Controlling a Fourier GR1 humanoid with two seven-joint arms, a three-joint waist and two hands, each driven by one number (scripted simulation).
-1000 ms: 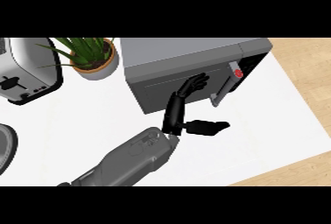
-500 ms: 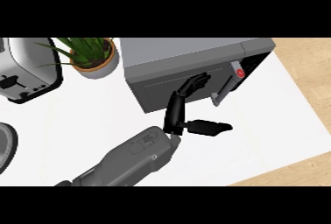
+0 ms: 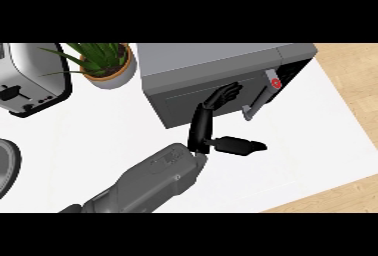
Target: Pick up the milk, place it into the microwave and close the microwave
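Since the microwave (image 3: 221,59) stands just beyond the left hand (image 3: 199,122), with its door (image 3: 181,102) under the fingertips (image 3: 225,95), we judge closing to be the step in hand. Hand open, fingers nearly straight, thumb out to the right, holding nothing. Milk not visible near the hand; presumably inside, unconfirmed. Risks: fingertips skid right toward the handle (image 3: 255,102), leaving the door unlatched, or the push shoves the whole microwave back.
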